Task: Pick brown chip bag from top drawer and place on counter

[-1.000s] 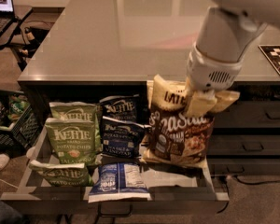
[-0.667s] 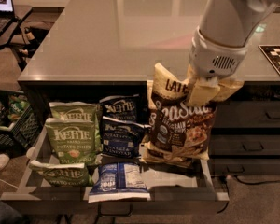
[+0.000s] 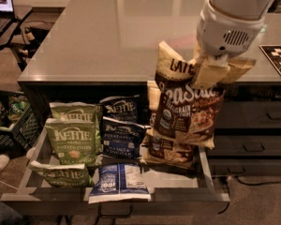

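Note:
My gripper [image 3: 210,71] is shut on the cream-yellow top band of the brown chip bag [image 3: 187,109] and holds it hanging above the right end of the open top drawer [image 3: 131,193]. The bag's lower edge is clear of the drawer floor. A second brown bag [image 3: 171,149] still lies in the drawer under it. The grey glossy counter [image 3: 117,32] stretches behind and above the drawer. The arm's white wrist [image 3: 229,27] sits over the counter's front edge.
Green Kettle bags [image 3: 72,135] fill the drawer's left part; navy Kettle bags [image 3: 122,125] sit in the middle, one [image 3: 119,182] lying flat at the front. Dark drawer fronts [image 3: 253,125] are to the right. A checkered board [image 3: 277,60] lies on the counter's right; a black crate [image 3: 9,116] is on the floor at left.
The gripper has risen and moved a little right with the brown chip bag, lifting it out of the drawer. A second brown bag now shows beneath it.

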### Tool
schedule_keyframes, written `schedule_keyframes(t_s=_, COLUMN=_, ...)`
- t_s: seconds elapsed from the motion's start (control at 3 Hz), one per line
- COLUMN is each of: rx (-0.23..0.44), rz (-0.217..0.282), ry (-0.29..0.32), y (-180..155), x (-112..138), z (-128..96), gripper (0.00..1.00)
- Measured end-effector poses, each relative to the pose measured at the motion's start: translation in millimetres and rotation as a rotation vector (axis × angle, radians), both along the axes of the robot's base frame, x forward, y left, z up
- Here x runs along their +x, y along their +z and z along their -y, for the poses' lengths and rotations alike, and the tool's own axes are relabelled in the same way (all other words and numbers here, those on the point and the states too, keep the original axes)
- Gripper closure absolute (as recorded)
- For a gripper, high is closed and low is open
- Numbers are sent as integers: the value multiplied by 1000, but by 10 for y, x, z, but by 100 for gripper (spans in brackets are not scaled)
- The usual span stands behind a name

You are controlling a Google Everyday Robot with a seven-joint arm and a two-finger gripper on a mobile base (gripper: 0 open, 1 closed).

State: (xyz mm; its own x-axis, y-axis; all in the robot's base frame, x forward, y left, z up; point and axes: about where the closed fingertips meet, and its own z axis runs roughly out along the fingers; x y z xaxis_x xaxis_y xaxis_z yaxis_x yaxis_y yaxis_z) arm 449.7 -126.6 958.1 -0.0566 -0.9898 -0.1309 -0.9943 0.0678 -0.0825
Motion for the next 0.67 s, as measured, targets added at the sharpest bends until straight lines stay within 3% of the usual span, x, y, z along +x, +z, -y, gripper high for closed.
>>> schedule_keyframes(t_s=0.33, rx=16, rz=33, ry=-1, y=27, x=68, z=-44, gripper=100)
schedule_keyframes(t_s=0.67, rx=17, rz=35, ry=-2, y=28, x=71, z=-46, gripper=100)
